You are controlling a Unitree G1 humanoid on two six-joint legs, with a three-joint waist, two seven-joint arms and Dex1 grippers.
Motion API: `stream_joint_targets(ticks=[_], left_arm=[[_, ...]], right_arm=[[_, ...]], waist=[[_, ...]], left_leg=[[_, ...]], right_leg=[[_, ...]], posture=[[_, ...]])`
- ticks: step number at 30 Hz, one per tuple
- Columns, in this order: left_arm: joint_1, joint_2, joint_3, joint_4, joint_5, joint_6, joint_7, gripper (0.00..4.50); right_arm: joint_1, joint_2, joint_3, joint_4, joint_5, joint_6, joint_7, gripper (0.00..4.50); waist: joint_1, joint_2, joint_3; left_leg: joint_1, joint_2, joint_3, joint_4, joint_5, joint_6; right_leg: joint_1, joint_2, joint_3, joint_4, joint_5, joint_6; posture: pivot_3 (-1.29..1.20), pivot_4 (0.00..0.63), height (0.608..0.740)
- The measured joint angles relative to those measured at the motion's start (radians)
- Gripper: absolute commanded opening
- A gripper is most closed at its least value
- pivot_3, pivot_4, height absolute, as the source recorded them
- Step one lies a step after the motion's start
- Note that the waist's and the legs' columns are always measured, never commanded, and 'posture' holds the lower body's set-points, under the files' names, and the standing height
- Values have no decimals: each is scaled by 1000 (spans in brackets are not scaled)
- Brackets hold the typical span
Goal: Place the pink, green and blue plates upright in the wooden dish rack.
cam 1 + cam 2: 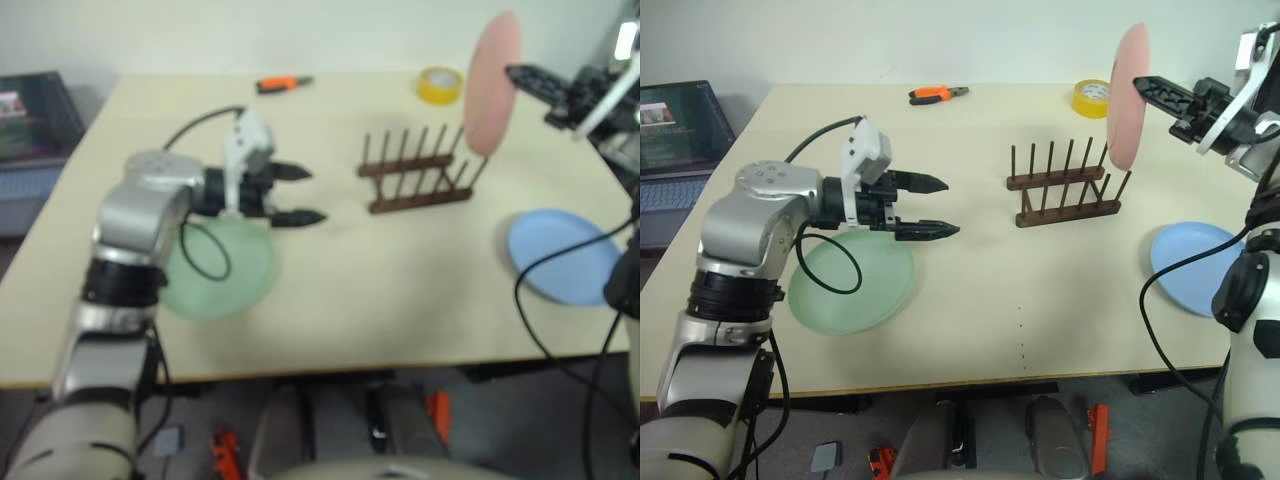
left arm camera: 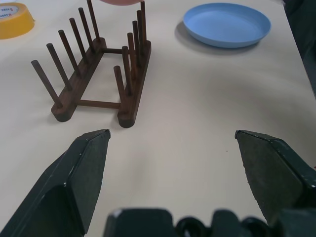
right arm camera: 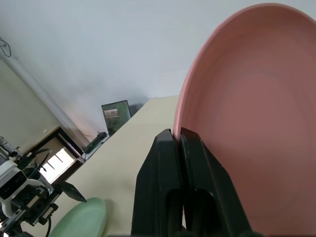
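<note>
The pink plate is held on edge, pinched at its rim by the right gripper, above the wooden dish rack end nearest the table's right edge. The left gripper is spread wide, empty.

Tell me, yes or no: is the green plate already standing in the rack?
No, the green plate lies flat on the table, apart from the wooden dish rack.
</note>
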Motion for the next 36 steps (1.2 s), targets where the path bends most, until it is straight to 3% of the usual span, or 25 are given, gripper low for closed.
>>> stream_joint_targets(ticks=[12, 25, 36], left_arm=[[0, -6, -1, 3, 2, -5, 2, 4461], [0, -9, -2, 3, 2, -5, 18, 4461], [0, -17, -2, 3, 2, -6, 19, 4461]], right_arm=[[-6, 5, -74, 27, 53, -28, 81, 0], [-38, -19, 41, 115, -31, 106, 192, 0], [-86, -29, 60, 170, -77, 65, 218, 0]], waist=[[0, 0, 0], [0, 0, 0], [0, 0, 0]], left_leg=[[0, 0, 0, 0, 0, 0], [-1, 0, 1, 0, 0, 0], [-1, 0, 1, 0, 0, 0]], right_leg=[[0, 0, 0, 0, 2, -3], [-2, 0, 0, 0, 2, -3], [-2, 0, 0, 0, 2, -3]], posture=[[0, 150, 740], [0, 150, 740], [0, 150, 740]])
